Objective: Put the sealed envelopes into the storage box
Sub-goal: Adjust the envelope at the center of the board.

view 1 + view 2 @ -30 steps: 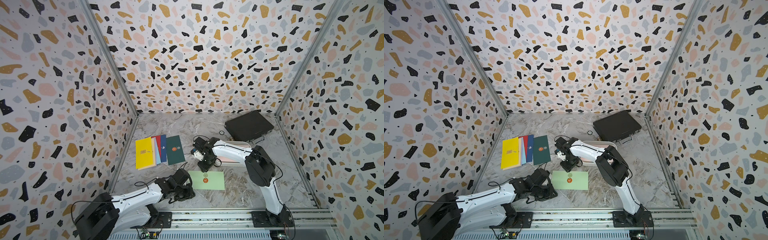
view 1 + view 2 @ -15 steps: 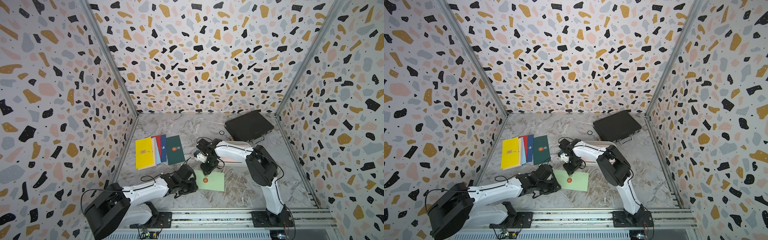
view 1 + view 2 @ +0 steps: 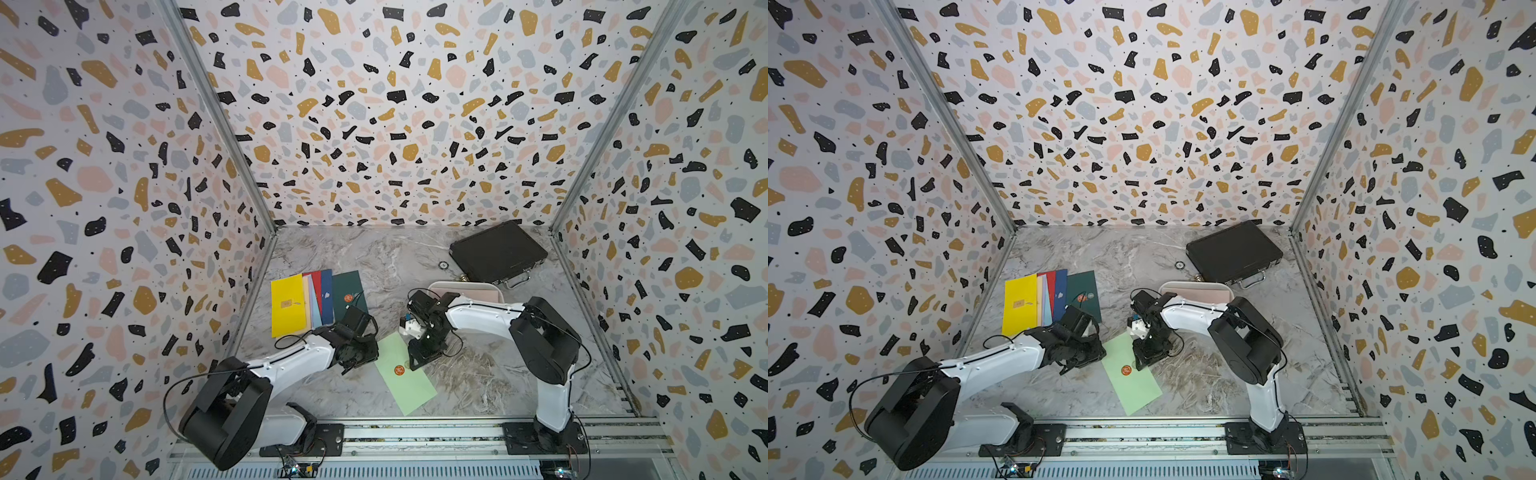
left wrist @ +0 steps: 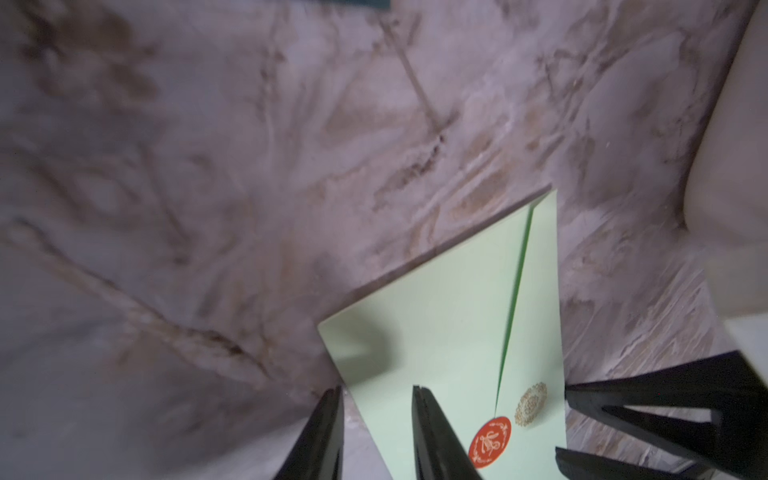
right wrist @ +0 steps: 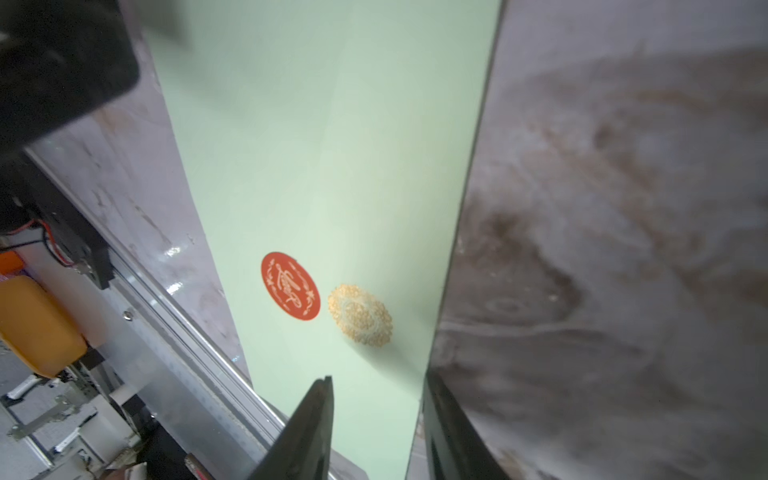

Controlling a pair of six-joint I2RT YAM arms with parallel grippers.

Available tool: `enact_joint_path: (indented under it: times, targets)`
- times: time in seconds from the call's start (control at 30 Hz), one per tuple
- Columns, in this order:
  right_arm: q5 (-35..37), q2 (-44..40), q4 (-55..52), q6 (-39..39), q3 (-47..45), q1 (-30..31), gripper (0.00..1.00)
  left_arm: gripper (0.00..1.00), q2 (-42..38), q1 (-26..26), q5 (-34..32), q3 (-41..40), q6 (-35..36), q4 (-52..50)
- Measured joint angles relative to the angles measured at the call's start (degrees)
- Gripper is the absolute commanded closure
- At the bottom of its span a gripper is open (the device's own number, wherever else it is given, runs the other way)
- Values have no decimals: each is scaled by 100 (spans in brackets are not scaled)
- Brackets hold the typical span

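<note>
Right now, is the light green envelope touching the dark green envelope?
Apart. In both top views bare table separates the light green envelope from the dark green envelope.

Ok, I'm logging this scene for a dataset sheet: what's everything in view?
green envelope: one, light green, flat on the table between the grippers
red seal: one, red, on the green envelope
gold seal: one, gold, beside the red seal
fanned envelopes: six showing, yellow, cream, red, light blue, navy, dark green, left side of the table
box: one, white, behind the right arm, something pink inside
briefcase: one, black, back right
ring: one, small, by the briefcase
table: one, grey marble
walls: three, terrazzo pattern
left gripper: black, open, astride one long edge of the green envelope
right gripper: black, open, astride the opposite long edge
</note>
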Motion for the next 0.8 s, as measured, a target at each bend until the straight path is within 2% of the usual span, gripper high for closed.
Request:
enact_joint_path:
  times: [0.2, 0.4, 0.5, 0.8]
  targets:
    - [592, -96, 136, 605, -28, 46, 62, 65, -649, -37, 190, -136, 52, -256]
    - [1012, -76, 140, 874, 85, 125, 63, 70, -1362, -505, 472, -868, -422, -221]
    - [1130, -17, 146, 970, 155, 186, 64, 72, -1370, -597, 645, -1126, -634, -105]
    - [1207, 24, 181, 1220, 205, 337, 66, 73, -1117, -728, 859, -1156, -892, 428]
